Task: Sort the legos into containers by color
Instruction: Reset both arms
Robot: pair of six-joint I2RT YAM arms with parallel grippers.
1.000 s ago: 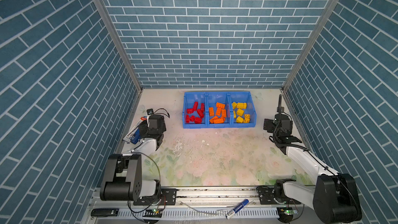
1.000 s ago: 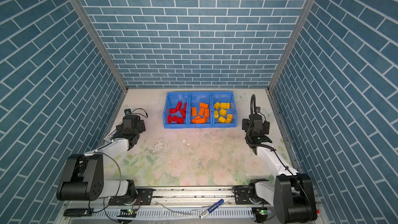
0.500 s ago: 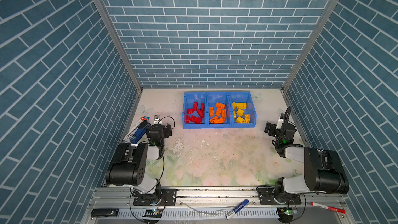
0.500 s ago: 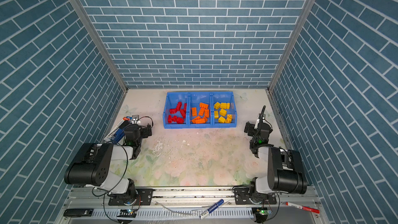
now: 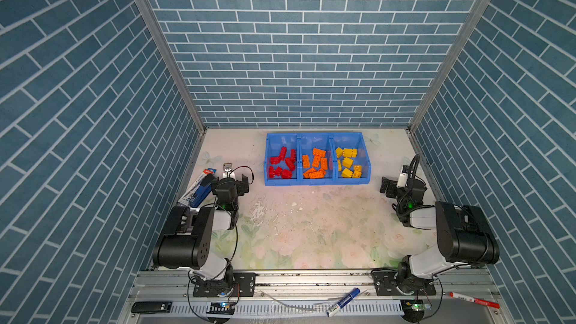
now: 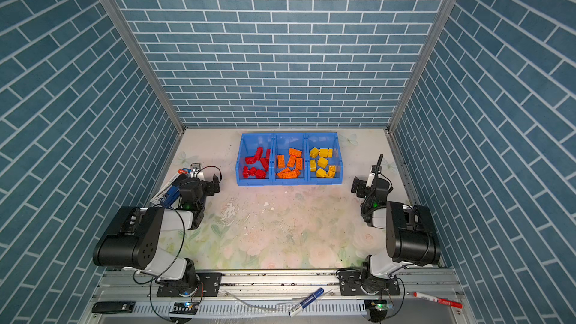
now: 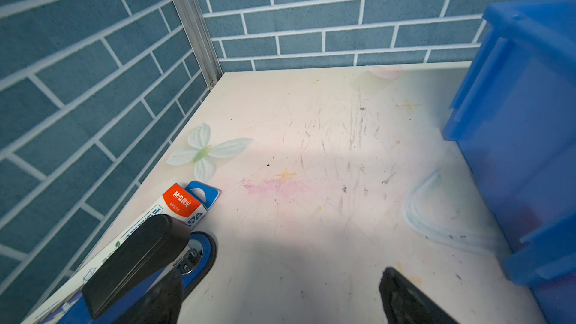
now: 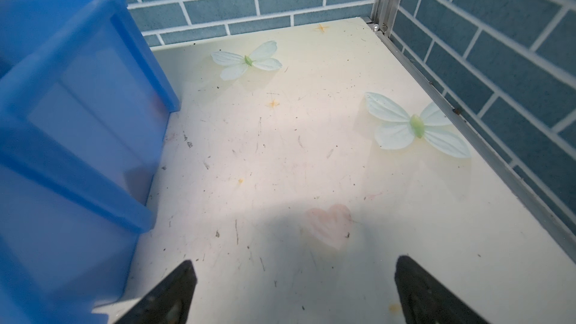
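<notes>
The flower-printed table carries the containers, three joined blue bins standing toward its far side. The left gripper sits low just beside a dark blue stapler with its jaws spread wide and nothing between them, and the right gripper is near the bins' opposite end, its jaws likewise apart and empty. The legos lie inside the bins by color: red nearest the left gripper, orange in the middle, yellow nearest the right.

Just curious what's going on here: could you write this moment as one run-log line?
legos: sorted by color in bins | left pincer: open, empty, beside stapler | right pincer: open, empty
</notes>
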